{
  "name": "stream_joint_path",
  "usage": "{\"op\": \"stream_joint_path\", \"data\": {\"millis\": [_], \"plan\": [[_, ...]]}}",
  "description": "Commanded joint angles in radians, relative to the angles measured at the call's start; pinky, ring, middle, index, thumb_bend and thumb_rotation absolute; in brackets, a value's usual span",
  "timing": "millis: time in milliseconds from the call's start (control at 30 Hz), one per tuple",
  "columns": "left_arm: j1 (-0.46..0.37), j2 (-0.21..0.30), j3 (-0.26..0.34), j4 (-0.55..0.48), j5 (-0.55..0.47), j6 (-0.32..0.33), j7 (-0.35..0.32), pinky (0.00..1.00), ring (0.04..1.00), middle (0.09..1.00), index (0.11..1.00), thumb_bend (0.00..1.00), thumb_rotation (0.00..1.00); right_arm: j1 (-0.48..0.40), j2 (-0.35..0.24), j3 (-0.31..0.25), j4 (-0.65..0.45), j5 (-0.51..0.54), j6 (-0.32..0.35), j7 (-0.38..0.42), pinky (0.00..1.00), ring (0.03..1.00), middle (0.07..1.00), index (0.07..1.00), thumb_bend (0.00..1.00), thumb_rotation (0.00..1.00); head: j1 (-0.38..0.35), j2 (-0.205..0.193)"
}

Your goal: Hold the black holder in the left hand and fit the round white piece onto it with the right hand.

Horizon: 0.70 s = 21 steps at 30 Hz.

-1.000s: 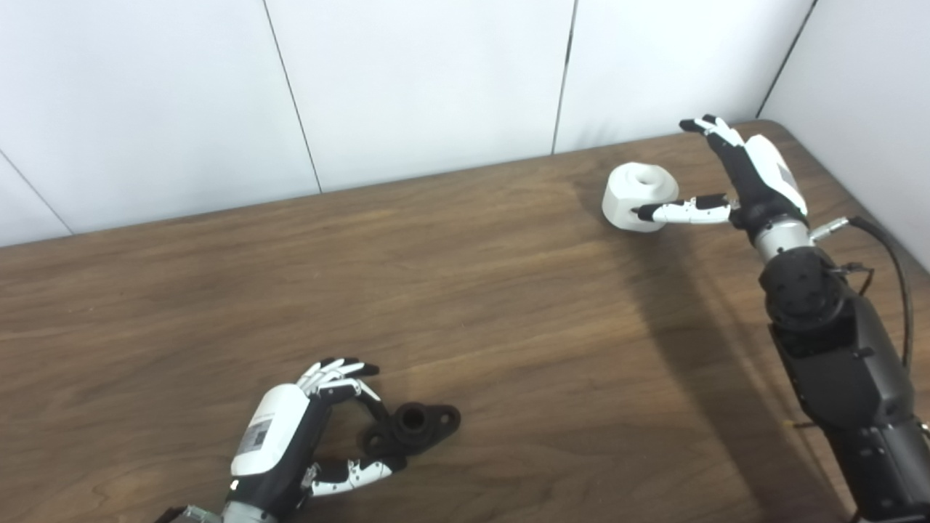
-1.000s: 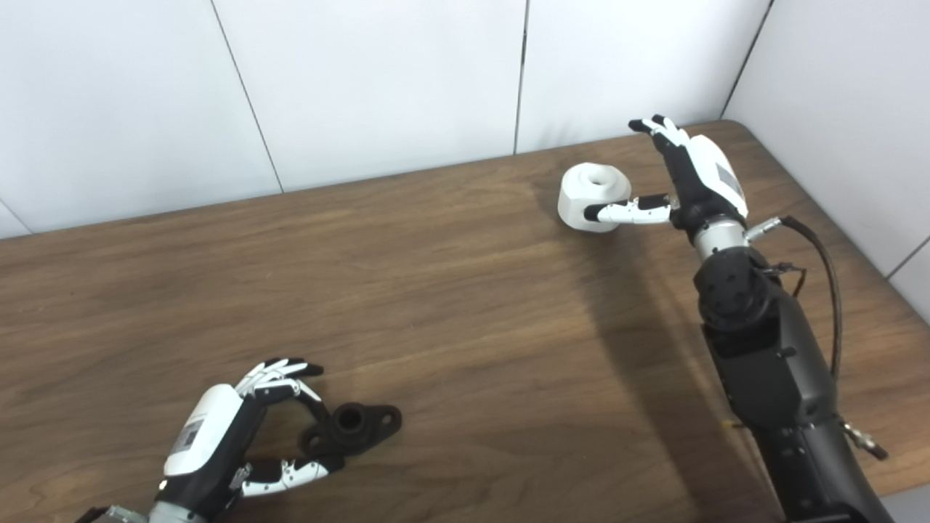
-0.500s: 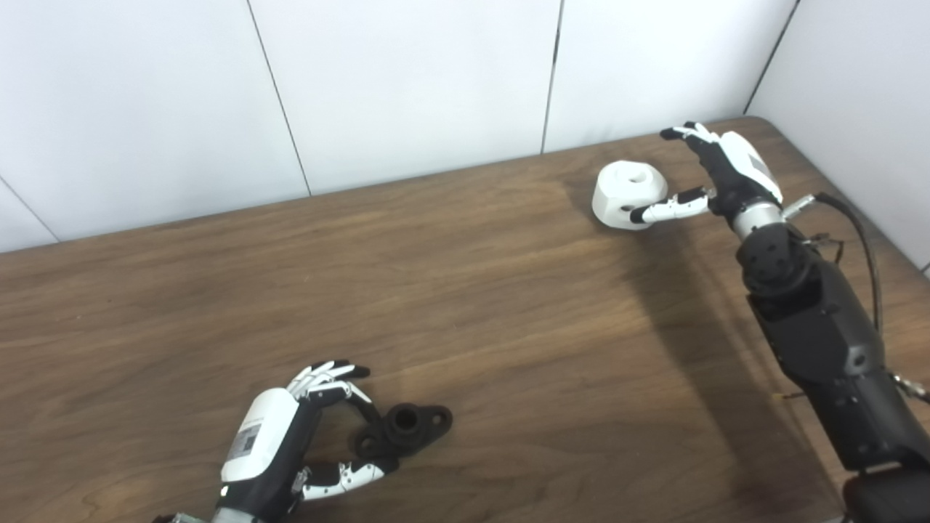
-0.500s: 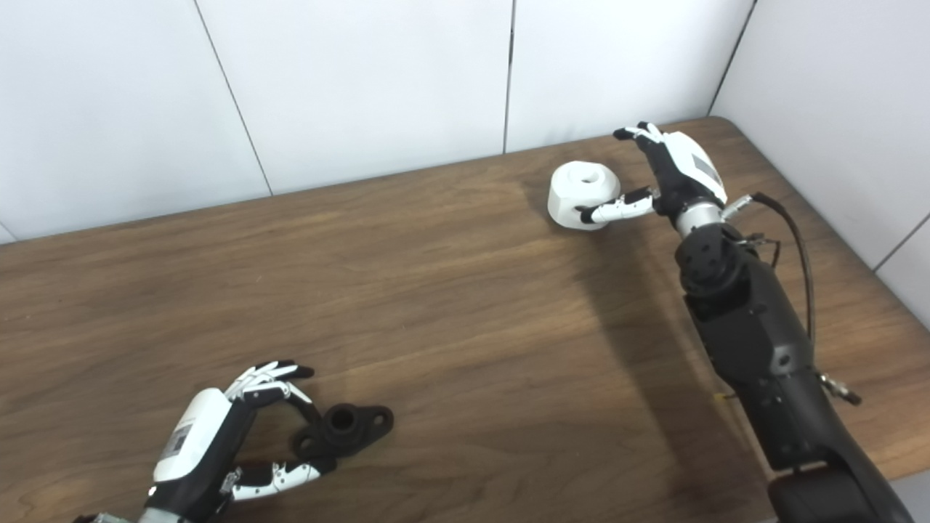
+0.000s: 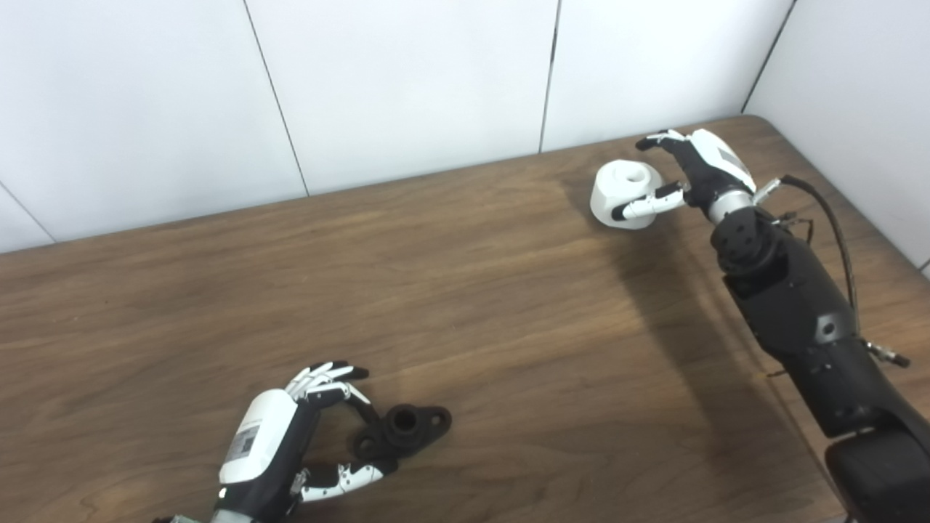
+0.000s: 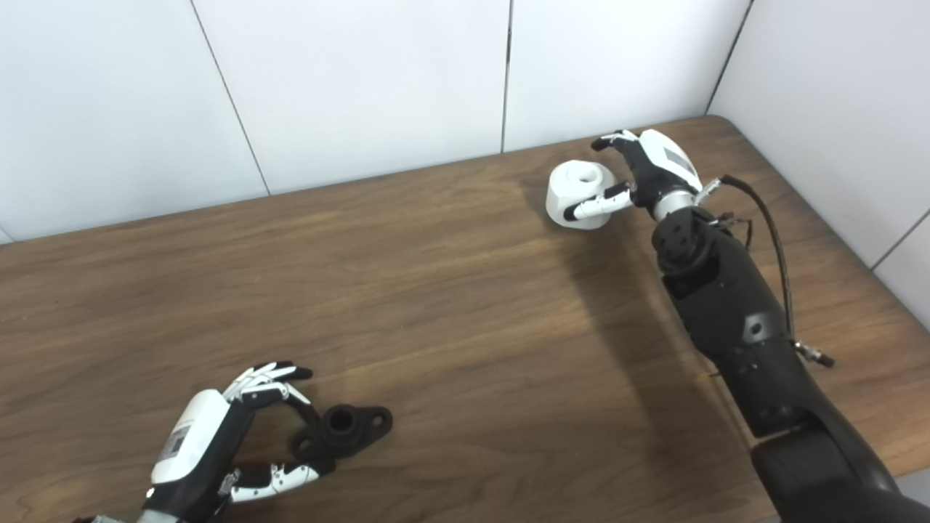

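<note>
Black holder [image 5: 404, 430] is lying flat on the near left of the worktop [image 5: 465, 305], with the left robot hand [image 5: 290, 443] spreading wide around its left end, thumb [image 5: 341, 476] reaching under its near edge; contact is too close to call. It is looking stiff and moulded, probably light, so gripping across the flange should be working best. Round white piece [image 6: 577, 192] is sitting at the far right, well apart, looking rigid, smooth and possibly slippery. The right robot hand [image 6: 639, 178] is curling half-wide about it, thumb lying against its near side, not clamping yet. A small label on each hand's back is staying unreadable.
</note>
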Motion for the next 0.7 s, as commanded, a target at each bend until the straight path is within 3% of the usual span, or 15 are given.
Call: {"op": "stream_joint_path", "data": {"millis": [0, 667], "plan": [[0.039, 0.014, -0.009, 0.020, 0.008, 0.048, -0.044, 0.89, 0.884, 0.809, 0.487, 0.52, 0.04, -0.047, -0.020, -0.004, -0.010, -0.006, -0.007, -0.016, 0.84, 0.985, 0.942, 0.781, 0.87, 0.28, 0.002, 0.001], [0.037, 0.007, -0.013, 0.021, 0.021, 0.045, -0.039, 0.90, 0.886, 0.808, 0.487, 0.52, 0.04, -0.045, -0.040, -0.001, -0.017, -0.003, -0.027, -0.015, 0.85, 0.975, 0.902, 0.674, 0.84, 0.25, 0.004, 0.002]]}}
